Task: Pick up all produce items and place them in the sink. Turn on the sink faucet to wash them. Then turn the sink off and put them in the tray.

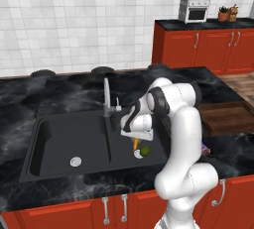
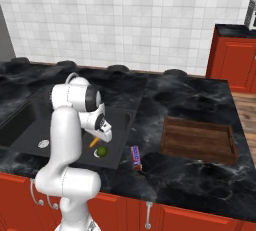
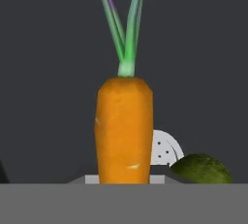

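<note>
My gripper (image 1: 136,138) hangs low over the right basin of the black sink (image 1: 59,134), shut on the orange carrot (image 3: 124,128), which points down out of the hand with its green top away from the camera. The carrot (image 1: 136,144) (image 2: 93,141) is just above the basin floor. The green lime (image 1: 145,151) (image 2: 102,151) (image 3: 201,168) lies in the same basin beside the round silver drain (image 3: 164,148). The silver faucet (image 1: 106,94) stands behind the sink, its spout over the divider. The brown wooden tray (image 2: 197,139) (image 1: 228,116) sits on the counter to the right.
A purple-red wrapped packet (image 2: 135,157) lies on the counter between sink and tray. The left basin has its own drain (image 1: 75,161). A toaster oven (image 1: 194,9) and potted plants stand on the far red cabinets. My arm's elbow rises over the counter's front edge.
</note>
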